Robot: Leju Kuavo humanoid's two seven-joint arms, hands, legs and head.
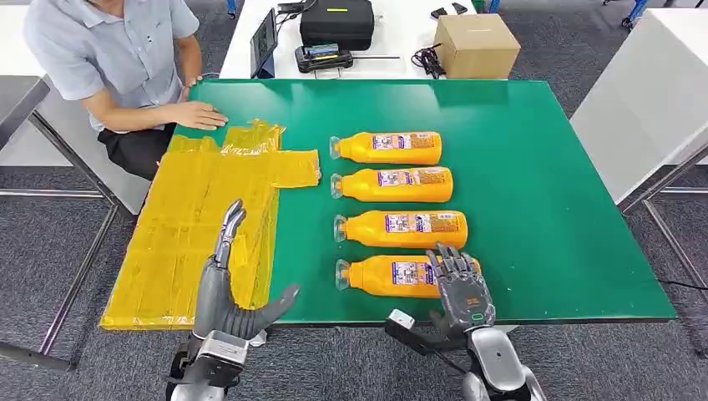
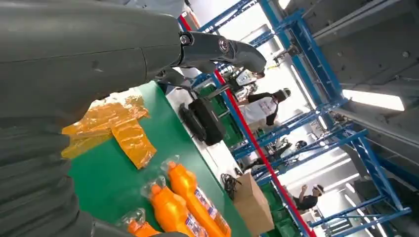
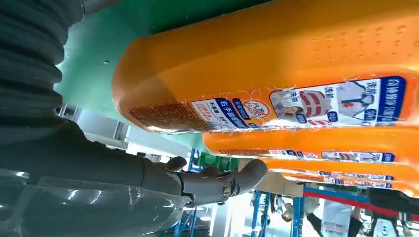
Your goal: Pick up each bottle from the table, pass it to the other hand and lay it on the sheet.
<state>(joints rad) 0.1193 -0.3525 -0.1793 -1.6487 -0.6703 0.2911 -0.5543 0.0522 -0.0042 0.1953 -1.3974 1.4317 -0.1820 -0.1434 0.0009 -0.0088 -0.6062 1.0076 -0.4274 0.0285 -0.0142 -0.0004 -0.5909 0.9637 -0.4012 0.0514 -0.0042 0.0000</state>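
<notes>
Right robot hand (image 1: 461, 284) hovers open just above the nearest bottle (image 1: 388, 276) at the table (image 1: 543, 209) edge; left robot hand (image 1: 234, 288) hovers open over the yellow sheet (image 1: 192, 225). Four bottles lie side by side, caps toward the sheet, long axes crosswise. From the left wrist, bottles (image 2: 192, 197) appear beyond the sheet (image 2: 123, 128). From the right wrist, the nearest bottle (image 3: 276, 74) looks stiff, smooth, probably slippery and rather heavy; grasp its middle body.
</notes>
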